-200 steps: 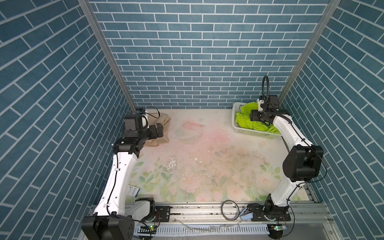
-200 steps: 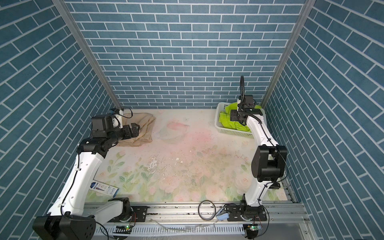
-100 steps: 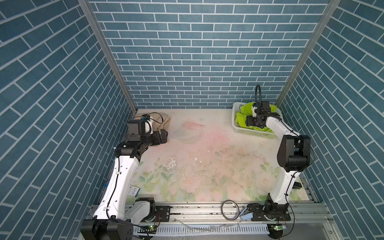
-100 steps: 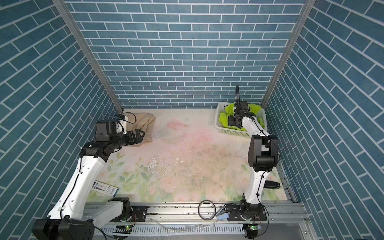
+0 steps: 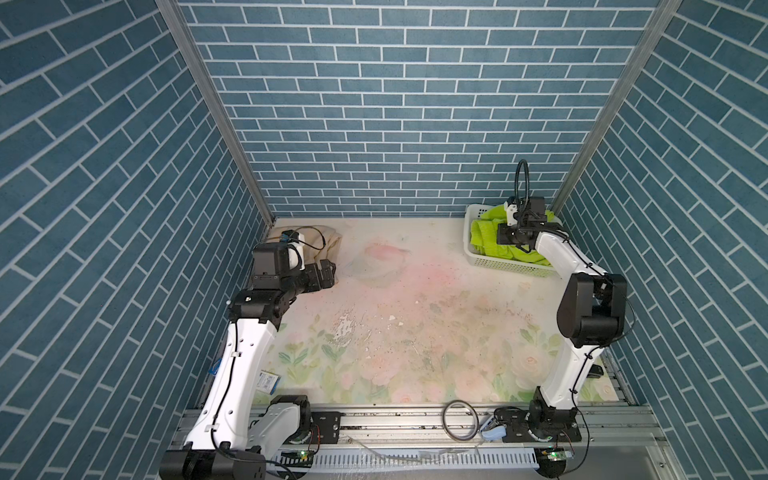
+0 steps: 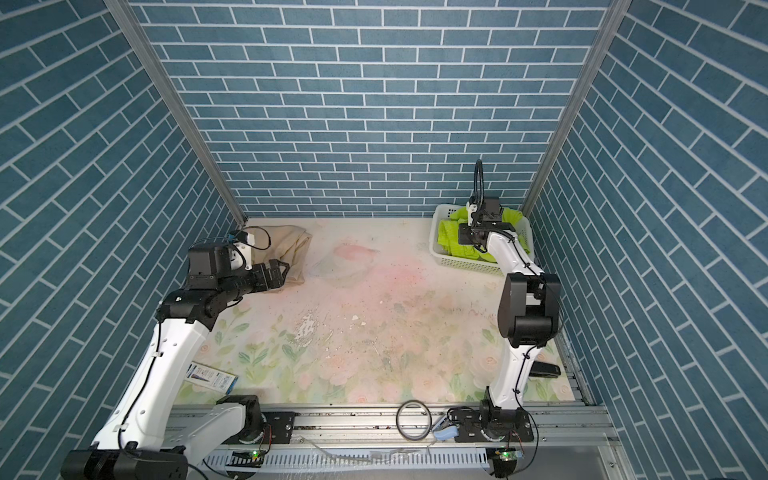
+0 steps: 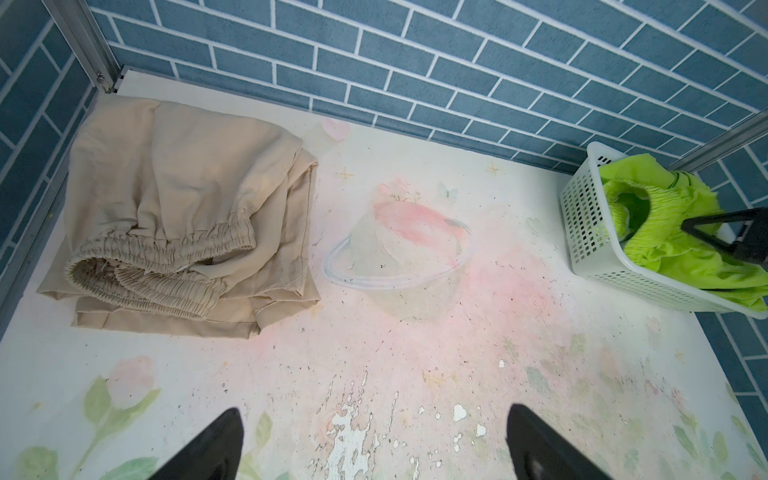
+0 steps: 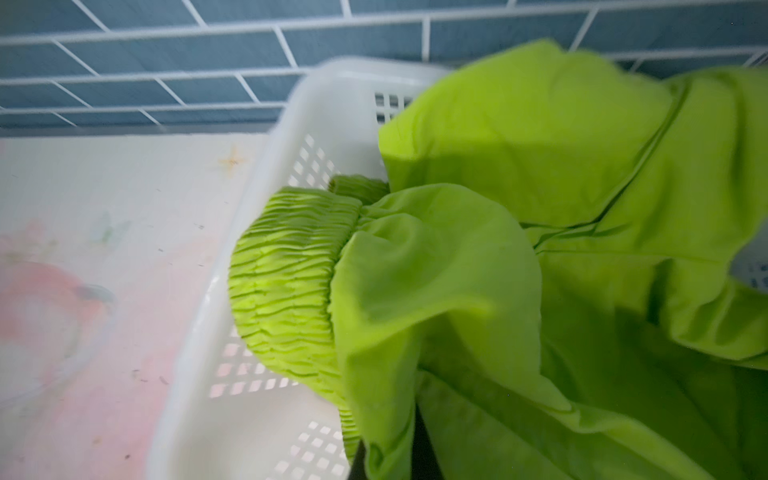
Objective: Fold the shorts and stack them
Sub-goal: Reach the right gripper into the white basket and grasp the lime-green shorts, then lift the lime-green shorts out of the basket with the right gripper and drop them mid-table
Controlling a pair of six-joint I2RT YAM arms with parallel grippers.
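The beige shorts [image 7: 187, 216] lie folded in the far left corner, also seen in both top views [image 5: 328, 245] [image 6: 293, 249]. My left gripper [image 7: 374, 415] hovers open over the mat just in front of them [image 5: 326, 272], holding nothing. The lime-green shorts [image 8: 498, 249] sit bunched in the white basket [image 8: 332, 108] at the far right [image 5: 486, 237] [image 6: 449, 237]. My right gripper [image 8: 388, 461] is inside the basket, shut on a fold of green fabric beside the gathered waistband; its tips are mostly buried in cloth [image 5: 500, 237].
Blue brick walls close in the mat on three sides. The basket [image 5: 498, 264] stands against the far right corner. A small blue-and-white packet [image 6: 212, 378] lies by the left arm's base. A cable ring [image 5: 459, 419] rests on the front rail.
My right gripper has closed on the green shorts in the basket, and that arm's elbow has swung inward. The left gripper stayed open and drifted slightly right and nearer.
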